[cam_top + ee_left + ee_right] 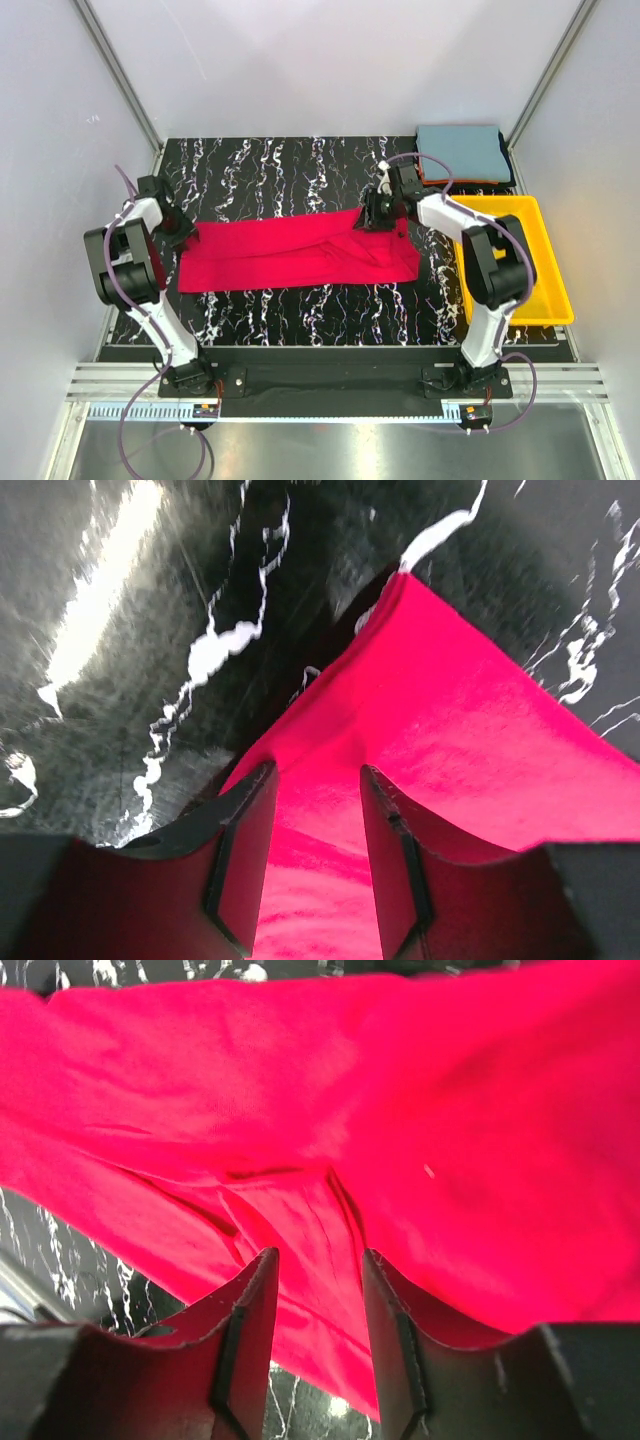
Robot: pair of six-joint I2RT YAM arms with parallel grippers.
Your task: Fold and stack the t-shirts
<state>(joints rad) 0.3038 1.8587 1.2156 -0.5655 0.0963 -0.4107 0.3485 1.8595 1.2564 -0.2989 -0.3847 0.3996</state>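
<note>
Lying across the marbled desk [300, 170], red t-shirt [290, 255], folded into a band. Left hand [183, 228] open over its left edge; right hand [380, 212] open over its upper right part.

White-walled lab enclosure [330, 60], aluminium framing [115, 70].

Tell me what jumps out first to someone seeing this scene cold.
The bright red t-shirt grabs the eye: a long band stretched across the middle of the black marbled table, with the left claw at one end and the right claw at the other. Next comes the yellow tray at the right edge, with a grey-blue folded shirt topping a stack behind it.
</note>
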